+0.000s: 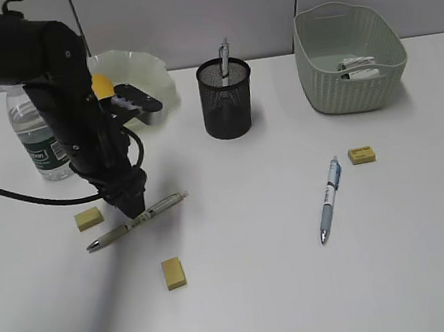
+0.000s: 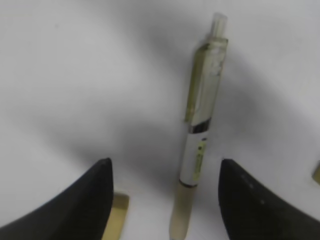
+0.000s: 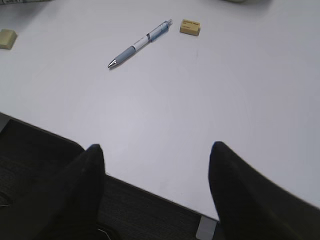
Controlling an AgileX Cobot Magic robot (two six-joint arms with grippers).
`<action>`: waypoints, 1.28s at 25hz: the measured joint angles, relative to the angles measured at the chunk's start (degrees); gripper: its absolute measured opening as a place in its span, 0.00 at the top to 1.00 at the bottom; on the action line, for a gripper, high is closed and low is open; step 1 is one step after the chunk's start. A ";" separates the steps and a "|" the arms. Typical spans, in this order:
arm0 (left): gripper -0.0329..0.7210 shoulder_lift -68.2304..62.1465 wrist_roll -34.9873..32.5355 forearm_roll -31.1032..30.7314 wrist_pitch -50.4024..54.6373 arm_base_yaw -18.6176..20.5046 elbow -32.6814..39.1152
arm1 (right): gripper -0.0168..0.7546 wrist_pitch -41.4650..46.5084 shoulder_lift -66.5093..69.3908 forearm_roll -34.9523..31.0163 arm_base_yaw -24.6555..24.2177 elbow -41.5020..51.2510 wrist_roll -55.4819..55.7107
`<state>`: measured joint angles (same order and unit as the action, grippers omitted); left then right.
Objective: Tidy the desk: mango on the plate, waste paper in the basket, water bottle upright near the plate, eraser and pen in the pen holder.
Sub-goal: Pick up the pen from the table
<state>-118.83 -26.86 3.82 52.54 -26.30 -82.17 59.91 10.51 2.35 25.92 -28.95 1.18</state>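
Note:
My left gripper [image 1: 132, 206] points straight down, open, its fingers astride an olive-and-white pen [image 1: 137, 220] that lies flat on the desk [image 1: 255, 292]. In the left wrist view that pen [image 2: 199, 130] runs between the dark fingertips [image 2: 100, 185], nearer the right one, untouched. My right gripper [image 3: 156, 147] hangs open and empty over the desk's front edge. A blue pen [image 1: 329, 199] and three yellow erasers [image 1: 88, 219] [image 1: 173, 273] [image 1: 361, 154] lie loose. The pen holder [image 1: 226, 100] has one pen in it. The mango [image 1: 102, 85] sits on the plate [image 1: 148, 73], and the water bottle [image 1: 37, 133] stands upright beside it.
The basket [image 1: 349, 59] stands at the back right with a white wad [image 1: 356, 68] inside. My left arm hides part of the plate and mango. In the right wrist view the blue pen [image 3: 140, 45] and an eraser [image 3: 190, 27] lie far ahead.

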 joint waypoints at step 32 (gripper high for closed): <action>0.59 -5.67 -2.27 -0.63 0.14 0.45 -2.65 | 0.32 -0.06 0.00 0.05 0.00 0.00 0.13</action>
<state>-124.50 -29.13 3.19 52.68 -25.85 -84.82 59.84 10.51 2.40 25.92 -28.95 1.32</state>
